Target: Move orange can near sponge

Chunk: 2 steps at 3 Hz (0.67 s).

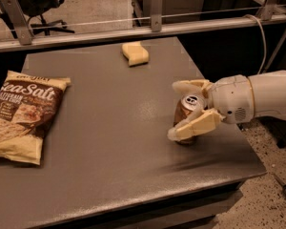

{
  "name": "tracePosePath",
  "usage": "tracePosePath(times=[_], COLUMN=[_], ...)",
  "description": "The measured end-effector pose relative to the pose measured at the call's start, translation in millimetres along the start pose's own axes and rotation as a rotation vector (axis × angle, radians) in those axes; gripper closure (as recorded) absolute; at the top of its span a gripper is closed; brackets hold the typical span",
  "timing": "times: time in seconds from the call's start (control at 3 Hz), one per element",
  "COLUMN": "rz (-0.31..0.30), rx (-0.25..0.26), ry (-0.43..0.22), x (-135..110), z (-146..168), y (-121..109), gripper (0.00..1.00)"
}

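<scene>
The orange can [185, 112] stands upright on the right part of the grey table [109, 147], its silver top facing up. My gripper [177, 110] reaches in from the right and is closing its two cream fingers around the can, one behind it and one in front [196, 124]. The pale yellow sponge [135, 53] lies near the table's far edge, well away from the can, up and to the left of it.
A large sea-salt chip bag [21, 116] lies flat at the table's left side. A metal rail [152, 26] runs behind the far edge. The table's right edge is just below my arm, with an office chair [38, 1] beyond the rail.
</scene>
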State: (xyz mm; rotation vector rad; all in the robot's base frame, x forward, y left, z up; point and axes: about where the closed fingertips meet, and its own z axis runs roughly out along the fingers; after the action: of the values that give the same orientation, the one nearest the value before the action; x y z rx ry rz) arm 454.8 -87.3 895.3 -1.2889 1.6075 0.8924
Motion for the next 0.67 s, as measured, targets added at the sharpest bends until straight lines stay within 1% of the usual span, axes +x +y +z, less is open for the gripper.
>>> tracePosePath(times=[0.33, 0.67], rz=[0.0, 0.0], rx=[0.0, 0.0], ry=[0.0, 0.0], x=[-0.2, -0.3], z=[-0.1, -0.2], y=[0.0, -0.1], gripper=[0.87, 1.0])
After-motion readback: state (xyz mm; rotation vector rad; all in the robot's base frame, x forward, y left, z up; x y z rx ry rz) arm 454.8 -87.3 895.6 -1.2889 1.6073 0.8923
